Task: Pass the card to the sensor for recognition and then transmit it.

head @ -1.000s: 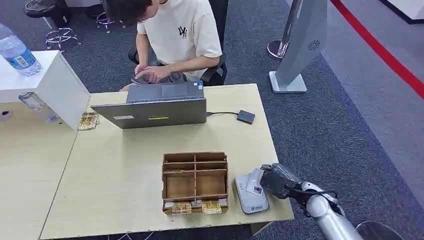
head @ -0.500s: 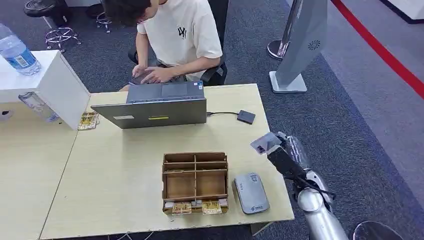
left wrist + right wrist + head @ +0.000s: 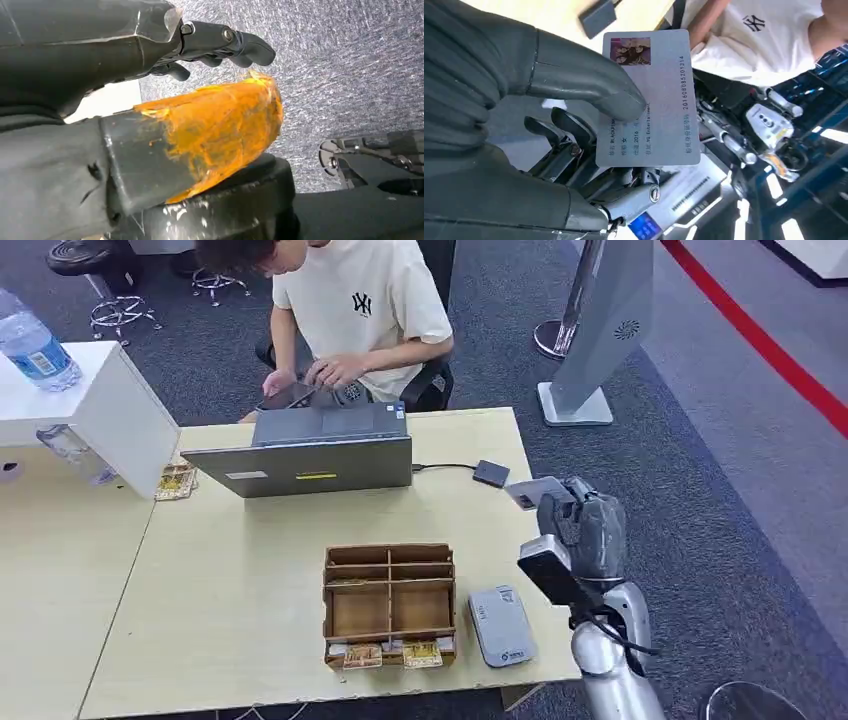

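Observation:
My right hand (image 3: 585,525) is raised above the table's right edge and pinches a pale card (image 3: 535,491) between thumb and fingers. Up close in the right wrist view, the card (image 3: 654,95) shows a small photo and printed lines, with my thumb (image 3: 589,90) pressed on its face. The grey card sensor (image 3: 502,624) lies flat on the table near the front edge, right of the wooden organizer (image 3: 390,605), below and in front of the hand. My left hand (image 3: 220,42) hangs over grey carpet, fingers curled, holding nothing.
A person (image 3: 350,310) sits behind the table at an open laptop (image 3: 315,455). A small black box (image 3: 491,473) on a cable lies near the card. A white box (image 3: 90,405) with a water bottle (image 3: 35,345) stands left. A grey stand (image 3: 600,330) is on the carpet.
My right hand lifted the card off the sensor and carried it up and away, toward the far right of the table. The person's hands shifted at the laptop.

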Motion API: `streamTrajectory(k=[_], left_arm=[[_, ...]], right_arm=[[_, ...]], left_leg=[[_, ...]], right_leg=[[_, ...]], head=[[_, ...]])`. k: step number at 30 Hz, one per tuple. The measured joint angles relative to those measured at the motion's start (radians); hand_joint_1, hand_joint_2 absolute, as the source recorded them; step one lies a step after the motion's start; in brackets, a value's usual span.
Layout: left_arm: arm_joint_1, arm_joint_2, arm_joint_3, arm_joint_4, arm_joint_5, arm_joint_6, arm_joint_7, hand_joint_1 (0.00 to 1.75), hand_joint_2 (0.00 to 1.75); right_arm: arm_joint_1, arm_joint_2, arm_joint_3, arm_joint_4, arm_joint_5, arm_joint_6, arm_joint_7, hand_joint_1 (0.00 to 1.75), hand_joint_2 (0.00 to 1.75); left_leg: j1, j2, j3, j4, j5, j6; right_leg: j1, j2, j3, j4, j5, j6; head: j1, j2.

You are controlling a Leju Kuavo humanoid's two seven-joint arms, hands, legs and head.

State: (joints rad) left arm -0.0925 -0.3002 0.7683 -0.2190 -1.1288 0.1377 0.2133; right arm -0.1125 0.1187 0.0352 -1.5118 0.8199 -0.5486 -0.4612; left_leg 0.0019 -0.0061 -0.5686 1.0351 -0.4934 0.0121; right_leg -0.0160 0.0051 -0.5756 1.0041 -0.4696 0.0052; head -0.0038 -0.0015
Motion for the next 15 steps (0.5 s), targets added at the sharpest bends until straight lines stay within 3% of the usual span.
streamTrajectory(k=[6, 10, 15], left_arm=[[-0.011, -0.005, -0.019, 0.0, -0.031, -0.004, 0.018, 0.0, 0.0], [-0.022, -0.005, -0.036, 0.0, -0.05, -0.013, 0.03, 0.0, 0.0], [-0.037, -0.018, -0.058, 0.0, -0.07, 0.001, 0.066, 0.0, 0.0]], right_arm=[[-0.069, 0.026, 0.142, 0.036, 0.152, -0.122, 0.029, 1.75, 1.75], [-0.133, 0.07, 0.192, 0.064, 0.307, -0.137, 0.018, 1.75, 1.75], [-0.211, 0.119, 0.198, 0.106, 0.433, -0.141, -0.001, 1.75, 1.75]], left_leg=[[0.0, 0.0, 0.0, 0.0, 0.001, 0.0], [0.0, 0.0, 0.0, 0.0, 0.001, 0.0], [0.0, 0.0, 0.0, 0.0, 0.001, -0.001]], right_leg=[[0.0, 0.0, 0.0, 0.0, 0.0, 0.0], [0.0, 0.0, 0.0, 0.001, 0.001, -0.001], [0.0, 0.0, 0.0, 0.001, 0.001, -0.001]], head=[[0.0, 0.0], [0.0, 0.0], [0.0, 0.0]])
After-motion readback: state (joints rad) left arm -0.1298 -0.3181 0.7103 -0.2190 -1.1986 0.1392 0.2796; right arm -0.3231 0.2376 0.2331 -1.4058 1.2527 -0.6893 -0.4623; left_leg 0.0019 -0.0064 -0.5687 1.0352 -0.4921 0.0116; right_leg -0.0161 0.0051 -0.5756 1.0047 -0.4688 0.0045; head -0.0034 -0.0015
